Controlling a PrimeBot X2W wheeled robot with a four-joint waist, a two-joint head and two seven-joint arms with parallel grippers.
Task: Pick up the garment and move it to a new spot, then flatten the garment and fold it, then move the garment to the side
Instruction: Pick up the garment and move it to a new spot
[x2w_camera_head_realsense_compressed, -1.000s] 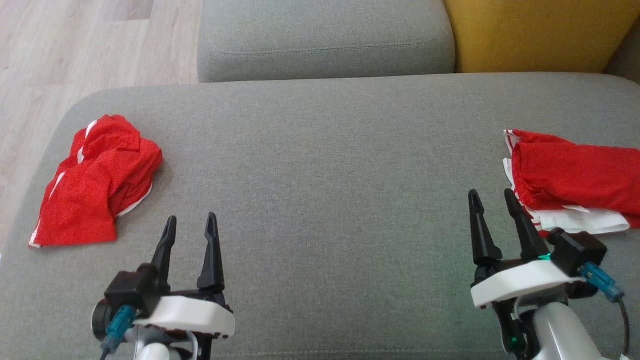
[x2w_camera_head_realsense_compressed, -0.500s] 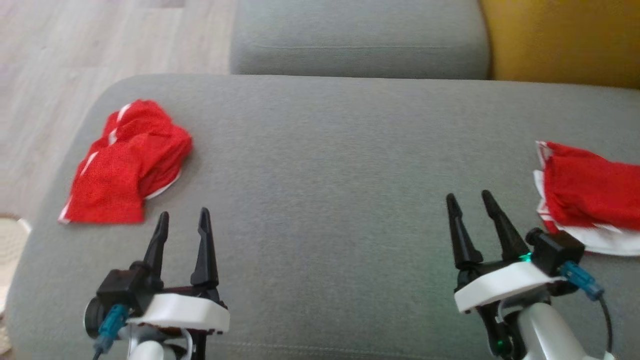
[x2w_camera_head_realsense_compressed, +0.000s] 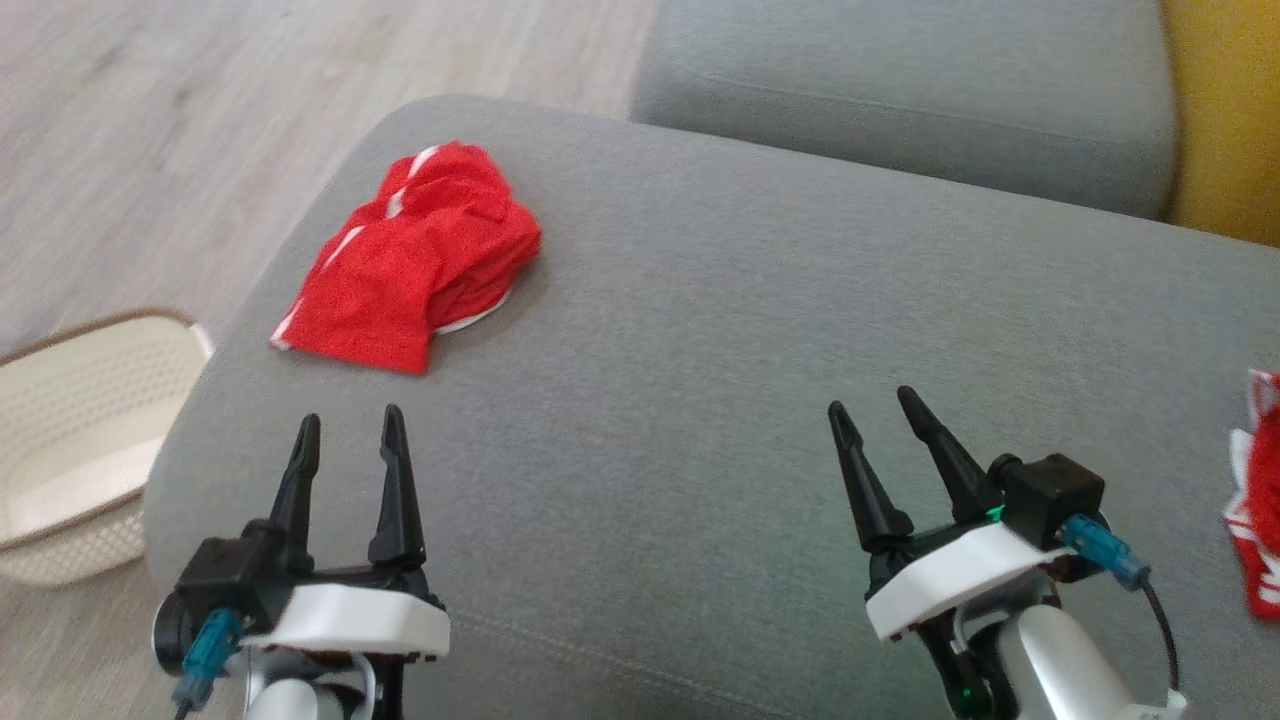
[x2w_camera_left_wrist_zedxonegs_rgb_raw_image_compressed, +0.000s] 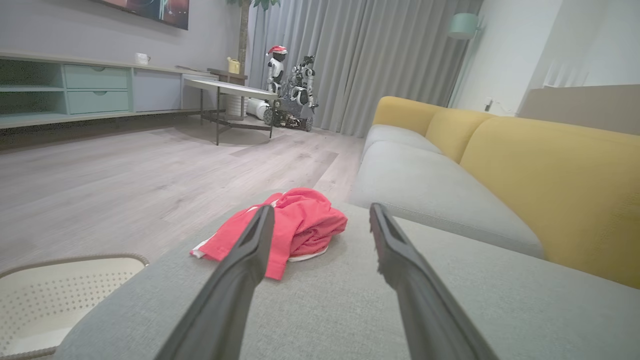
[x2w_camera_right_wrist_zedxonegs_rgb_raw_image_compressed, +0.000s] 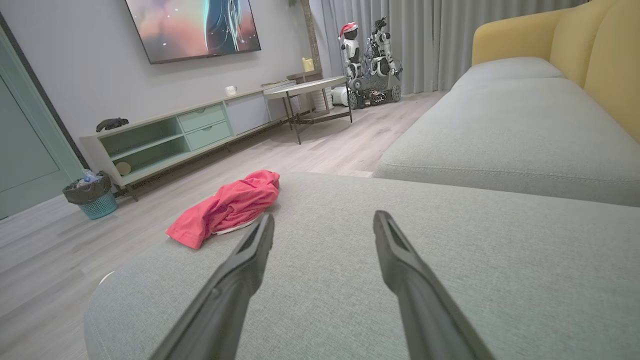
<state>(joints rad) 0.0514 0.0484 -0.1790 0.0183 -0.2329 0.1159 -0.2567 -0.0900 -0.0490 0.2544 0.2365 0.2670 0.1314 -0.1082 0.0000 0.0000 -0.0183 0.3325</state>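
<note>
A cream perforated basket (x2w_camera_head_realsense_compressed: 70, 440) stands on the floor at far left, beside the grey sofa cushion (x2w_camera_head_realsense_compressed: 700, 330). The crumpled red garment (x2w_camera_head_realsense_compressed: 415, 260) lies near the cushion's far left corner. The left claw (x2w_camera_head_realsense_compressed: 350, 415) hovers wide and empty just short of it, the right claw (x2w_camera_head_realsense_compressed: 870, 400) equally wide and empty well to the right, and a second red-and-white garment (x2w_camera_head_realsense_compressed: 1262, 520) lies at the right edge.

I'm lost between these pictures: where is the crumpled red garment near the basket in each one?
Head view: red garment, upper left of centre, on the grey cushion.
Left wrist view: red garment, centre.
Right wrist view: red garment, left of centre.
Shared landmark: the cushion's edge by the wooden floor.
</note>
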